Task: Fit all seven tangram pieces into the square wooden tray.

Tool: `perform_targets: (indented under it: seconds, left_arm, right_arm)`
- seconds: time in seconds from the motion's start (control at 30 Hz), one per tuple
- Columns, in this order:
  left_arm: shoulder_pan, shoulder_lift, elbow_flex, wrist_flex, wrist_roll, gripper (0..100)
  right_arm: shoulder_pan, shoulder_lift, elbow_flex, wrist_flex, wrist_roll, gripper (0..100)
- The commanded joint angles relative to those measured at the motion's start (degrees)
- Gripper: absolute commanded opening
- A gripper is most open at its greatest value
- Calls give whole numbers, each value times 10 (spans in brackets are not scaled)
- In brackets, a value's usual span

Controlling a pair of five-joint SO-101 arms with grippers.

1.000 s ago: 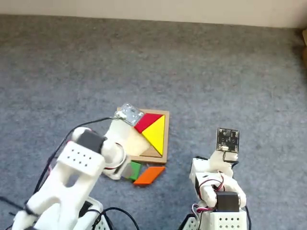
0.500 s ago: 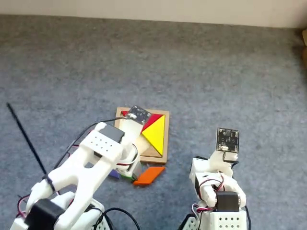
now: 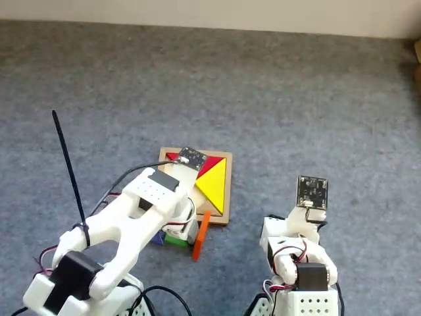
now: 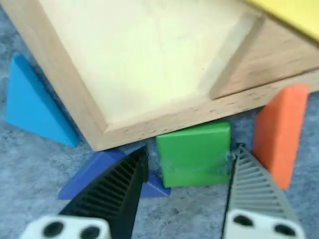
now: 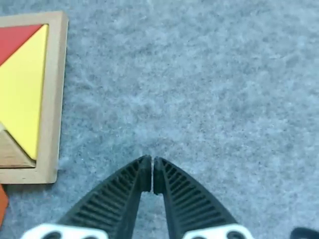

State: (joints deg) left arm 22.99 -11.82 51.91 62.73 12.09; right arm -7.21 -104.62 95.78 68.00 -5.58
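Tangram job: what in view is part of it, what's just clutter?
Job: wooden tray, red triangle, yellow triangle, tan triangle, green square, orange piece, light blue triangle, dark blue triangle, left gripper.
Lying about: grey carpet.

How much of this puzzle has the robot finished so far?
Done: the red triangle and yellow triangle lie in the tray. In hand: the left gripper stands open astride the green square, not yet gripping. Left: that square, the orange piece, the light blue triangle and the dark blue triangle, all on the carpet beside the tray.
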Motion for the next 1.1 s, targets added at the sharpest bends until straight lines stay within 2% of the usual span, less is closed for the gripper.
perform_targets:
  seconds: [0.0,0.33,0.47,0.73,1.07]
  left_arm:
    - [4,0,-25,-6,8,187]
    - [10,-1,-29,-4,-36,77]
    - [15,-1,-29,-3,-47,59]
    - [65,-7,-29,8,-72,46]
    - [60,-147,-21,47,-76,46]
  right_arm:
    - [6,-2,66,4,-4,25]
    - [22,-4,66,4,-4,25]
    - [23,-4,66,4,-4,25]
    - [23,-4,66,4,-4,25]
    - [23,-4,66,4,-4,25]
